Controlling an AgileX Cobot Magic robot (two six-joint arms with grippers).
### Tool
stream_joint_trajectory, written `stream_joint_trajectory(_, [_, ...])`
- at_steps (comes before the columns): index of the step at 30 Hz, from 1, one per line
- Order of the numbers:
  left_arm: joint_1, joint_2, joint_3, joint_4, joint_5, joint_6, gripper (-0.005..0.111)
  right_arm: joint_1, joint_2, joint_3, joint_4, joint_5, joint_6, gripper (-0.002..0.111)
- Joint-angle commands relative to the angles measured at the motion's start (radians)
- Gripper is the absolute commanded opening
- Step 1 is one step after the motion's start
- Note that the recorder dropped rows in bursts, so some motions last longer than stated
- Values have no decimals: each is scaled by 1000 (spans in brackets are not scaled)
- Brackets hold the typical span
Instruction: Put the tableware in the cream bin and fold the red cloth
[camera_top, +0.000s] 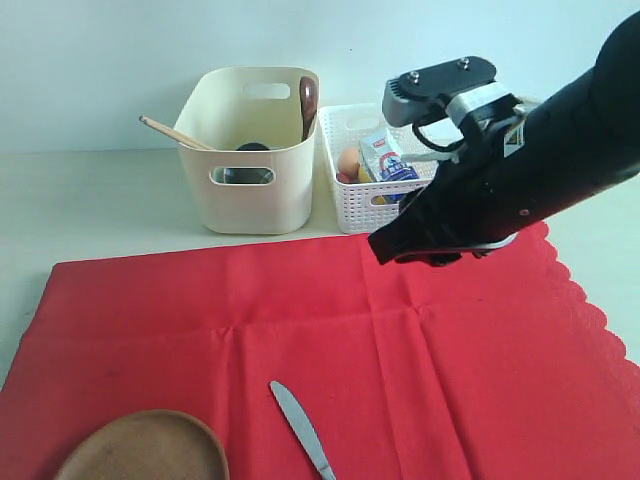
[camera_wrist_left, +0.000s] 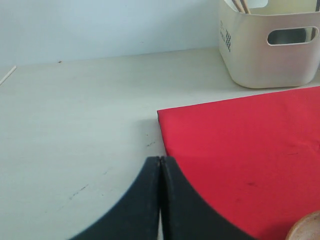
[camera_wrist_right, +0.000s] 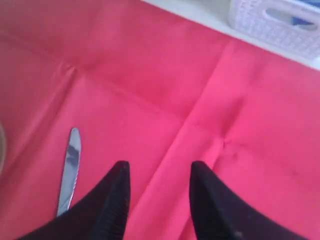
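The red cloth (camera_top: 400, 340) lies spread flat over the table's front. On it rest a metal knife (camera_top: 302, 428) and, at the front left, a brown wooden plate (camera_top: 145, 448). Behind the cloth stands the cream bin (camera_top: 248, 150), with a dark wooden spoon (camera_top: 308, 100), chopsticks (camera_top: 172, 132) and a steel cup (camera_top: 243, 175) inside. My right gripper (camera_wrist_right: 159, 167) hangs open and empty above the cloth's middle, the knife (camera_wrist_right: 69, 167) off to one side of it. My left gripper (camera_wrist_left: 161, 159) is shut and empty, held well above the cloth's corner (camera_wrist_left: 161, 112); it is out of the exterior view.
A white lattice basket (camera_top: 372, 200) holding an egg (camera_top: 348, 161) and a small carton (camera_top: 388, 158) stands right of the cream bin. Bare pale table (camera_top: 90, 200) runs along the left and back. The cloth's scalloped edge (camera_top: 590, 300) lies at the right.
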Motion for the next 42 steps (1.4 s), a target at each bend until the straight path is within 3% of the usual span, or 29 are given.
stream_joint_trajectory(1, [-5,-6,3,3,-8,0,0,2,-9,4,137,109,-126,38])
stream_joint_trajectory(11, [-5,-6,3,3,-8,0,0,2,-6,4,231,236,-242,38])
stream_joint_trajectory(19, [-5,-6,3,3,-8,0,0,2,-6,23,240,242,-274,38])
stream_joint_trajectory(29, [-5,-6,3,3,-8,0,0,2,-6,84,435,254,-458,38])
stream_joint_trajectory(42, [-5,-6,3,3,-8,0,0,2,-6,85,442,276,-522,38])
